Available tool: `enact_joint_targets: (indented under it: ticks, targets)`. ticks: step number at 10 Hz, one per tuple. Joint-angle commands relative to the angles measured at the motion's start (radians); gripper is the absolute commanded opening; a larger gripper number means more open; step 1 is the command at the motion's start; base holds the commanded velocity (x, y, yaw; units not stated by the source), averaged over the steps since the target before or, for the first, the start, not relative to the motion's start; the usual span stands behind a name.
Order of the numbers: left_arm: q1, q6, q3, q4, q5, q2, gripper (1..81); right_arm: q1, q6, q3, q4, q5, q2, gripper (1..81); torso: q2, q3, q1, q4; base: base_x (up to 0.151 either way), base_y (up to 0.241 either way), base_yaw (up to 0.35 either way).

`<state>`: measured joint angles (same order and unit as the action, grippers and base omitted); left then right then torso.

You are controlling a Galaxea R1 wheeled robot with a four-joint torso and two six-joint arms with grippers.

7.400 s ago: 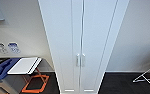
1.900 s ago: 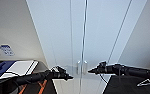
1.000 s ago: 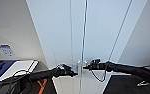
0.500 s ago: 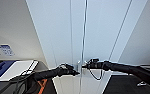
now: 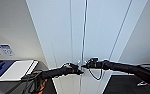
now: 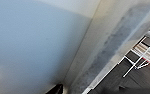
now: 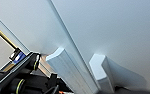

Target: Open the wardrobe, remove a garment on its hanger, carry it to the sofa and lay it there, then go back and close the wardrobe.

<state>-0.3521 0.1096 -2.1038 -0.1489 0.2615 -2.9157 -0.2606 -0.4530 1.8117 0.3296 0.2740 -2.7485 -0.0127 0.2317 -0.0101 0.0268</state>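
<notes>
both arms are up at the wardrobe (image 5: 91, 32) now, where a few seconds back the robot only faced its closed doors from a distance with no arm raised; the cabinet fills far more of the head view, so the robot has come in close. nearest the camera, the left gripper (image 5: 75, 70) sits at the centre seam at handle height, and just across the seam the right gripper (image 5: 87, 65) meets the other door, the two almost touching. over the last second they have hardly shifted, which reads as settling onto the handles rather than pulling. in the right wrist view the two white door handles stand apart against the door panels, and the right gripper's dark fingers are beside them at the lower left. the left wrist view gives mostly white door and a strip of dark floor (image 6: 141, 77), and i cannot tell how the left jaws stand. farther up, the seam (image 5: 84, 30) runs as a thin dark line with no clear gap, so the doors seem closed and the opening step is only just starting. off to the left, beyond the left arm, lies a white board (image 5: 16, 70) beside something blue. the sweatshirt and its hanger would be behind these doors.
</notes>
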Motion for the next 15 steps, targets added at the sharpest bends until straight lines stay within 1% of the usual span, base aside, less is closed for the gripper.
enact_joint_targets:
  ticks: [1,3,4,5,7,9,11,13,15]
  targets:
    - [0.190,-0.007,-0.025,-0.032,-0.018,-0.053,81.1,0.177,0.000,-0.034,-0.006,-0.001,-0.001,81.1,0.000,0.000,0.000,0.000,0.000,0.000,0.000]
    - [0.202,-0.007,-0.062,-0.034,-0.018,-0.114,81.1,0.169,0.000,-0.048,-0.011,-0.010,-0.001,81.1,0.000,0.000,0.000,0.000,0.000,0.000,0.000]
    - [0.202,-0.007,-0.044,-0.032,-0.019,-0.126,81.1,0.162,0.000,-0.075,-0.012,-0.009,0.001,81.1,0.000,0.000,0.000,0.000,0.000,0.000,0.000]
    - [0.201,-0.005,0.011,-0.027,-0.021,-0.122,81.1,0.143,0.000,-0.126,-0.011,-0.009,0.020,81.1,0.000,0.000,0.000,0.000,0.000,0.000,0.000]
    - [0.184,-0.005,0.151,-0.026,-0.041,-0.077,81.1,0.096,-0.009,-0.210,-0.011,-0.029,0.071,81.1,0.000,0.000,0.000,-0.001,0.000,0.000,0.000]
    - [0.151,-0.005,0.261,-0.026,-0.041,-0.042,81.1,0.048,-0.021,-0.261,-0.011,-0.072,0.097,81.1,0.000,0.000,0.000,-0.001,0.000,0.000,0.000]
    - [0.094,-0.007,0.373,-0.034,-0.038,0.005,81.1,0.005,-0.021,-0.285,-0.003,-0.085,0.085,81.1,0.001,0.000,-0.001,-0.001,0.000,0.000,0.000]
    - [0.020,-0.010,0.519,-0.035,-0.039,0.087,81.1,-0.052,-0.018,-0.319,0.002,-0.098,0.074,81.1,0.001,0.000,-0.002,-0.001,0.000,0.000,0.000]
    - [-0.040,-0.010,0.608,-0.076,-0.041,0.137,81.1,-0.110,-0.009,-0.373,0.003,-0.099,0.073,81.1,0.001,0.000,-0.002,-0.001,0.000,0.000,0.000]
